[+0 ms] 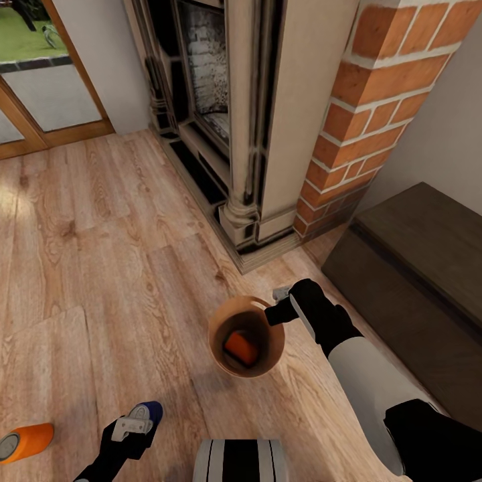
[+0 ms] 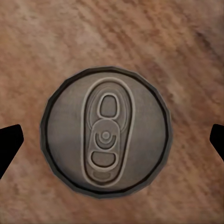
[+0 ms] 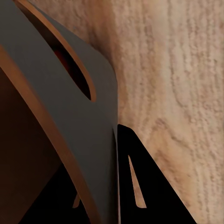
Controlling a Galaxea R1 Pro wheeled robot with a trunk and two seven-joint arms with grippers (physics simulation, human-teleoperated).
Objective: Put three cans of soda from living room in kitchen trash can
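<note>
- Trash can (image 1: 268, 331): a round bin with a brown rim and interior was recorded just below the centre of the head view, over the light wood floor (image 1: 100, 227). Its grey outer wall (image 3: 70, 116) and brown rim were seen close up in the right wrist view.
- Orange soda can (image 1: 241, 348): it was seen inside the bin, lying tilted at the bottom.
- Right gripper (image 1: 278, 308): it was placed at the 2 o'clock edge of the bin's rim, and its dark fingers (image 3: 140, 186) were pressed together on the bin's wall, one on each side.
- Blue soda can (image 1: 148, 410): it was found upright on the floor at 7 o'clock from the bin, well apart from it. Its silvery top (image 2: 106, 131) with pull tab was seen squarely in the left wrist view.
- Left gripper (image 1: 130, 428): it was held directly above the blue can. Its black fingertips (image 2: 9, 144) were spread wide on either side of the can, apart from it.
- Second orange soda can (image 1: 25, 443): it was standing upright on the floor at 8 o'clock from the bin.
- Fireplace (image 1: 221, 120): beige and black, it was noted at 12 o'clock.
- Brick chimney (image 1: 375, 107): it was noted at 1 o'clock.
- Dark low cabinet (image 1: 415, 281): it was noted at 3 o'clock.
</note>
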